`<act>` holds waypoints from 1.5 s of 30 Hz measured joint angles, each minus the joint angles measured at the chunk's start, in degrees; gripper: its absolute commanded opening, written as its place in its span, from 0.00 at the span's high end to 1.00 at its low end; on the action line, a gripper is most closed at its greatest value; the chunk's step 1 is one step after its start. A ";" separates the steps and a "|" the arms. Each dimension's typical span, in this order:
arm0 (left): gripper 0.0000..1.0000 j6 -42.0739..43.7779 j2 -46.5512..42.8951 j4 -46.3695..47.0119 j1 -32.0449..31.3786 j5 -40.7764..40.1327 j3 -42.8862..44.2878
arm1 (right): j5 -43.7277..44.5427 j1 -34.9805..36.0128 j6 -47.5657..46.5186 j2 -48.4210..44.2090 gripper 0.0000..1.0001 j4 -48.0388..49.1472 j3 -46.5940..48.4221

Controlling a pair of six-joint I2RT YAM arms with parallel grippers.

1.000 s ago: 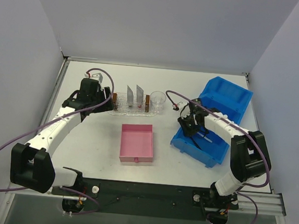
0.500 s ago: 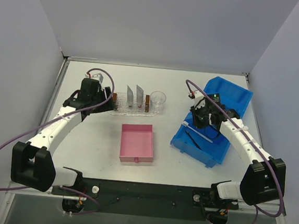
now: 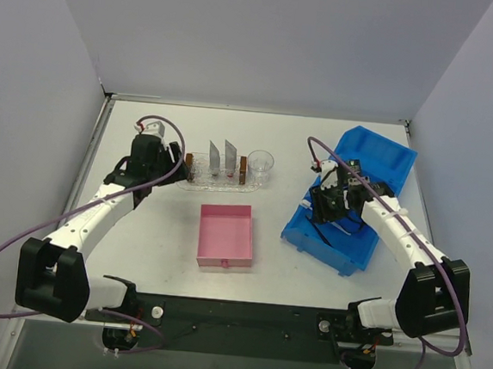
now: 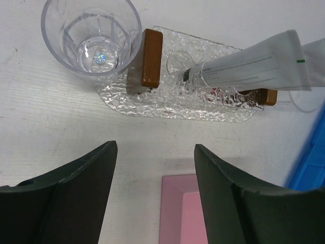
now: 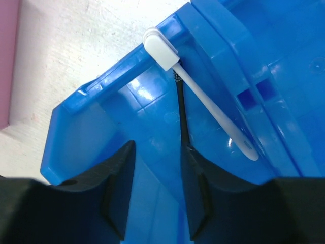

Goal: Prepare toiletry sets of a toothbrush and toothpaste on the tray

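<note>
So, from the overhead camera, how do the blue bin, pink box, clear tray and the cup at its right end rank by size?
Largest to smallest:
1. blue bin
2. pink box
3. tray, longer than the box but narrower
4. cup

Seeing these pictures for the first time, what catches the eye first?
The big blue bin on the right, with a white toothbrush lying inside, its head at the rim. Next, the pink box in the middle of the table, and behind it two silver toothpaste tubes standing on the clear tray.
</note>
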 measured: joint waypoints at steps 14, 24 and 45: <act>0.27 -6.91 -0.33 0.87 8.94 -1.25 -1.68 | 1.05 2.71 -2.03 9.66 0.57 -2.69 2.25; 0.27 -7.39 -0.33 -0.13 10.91 -1.01 -1.64 | 4.37 4.44 -2.56 13.57 0.62 1.01 2.75; 0.27 -7.28 -3.02 1.51 12.79 0.57 -3.34 | 9.73 5.99 -2.40 14.32 0.71 8.83 -2.89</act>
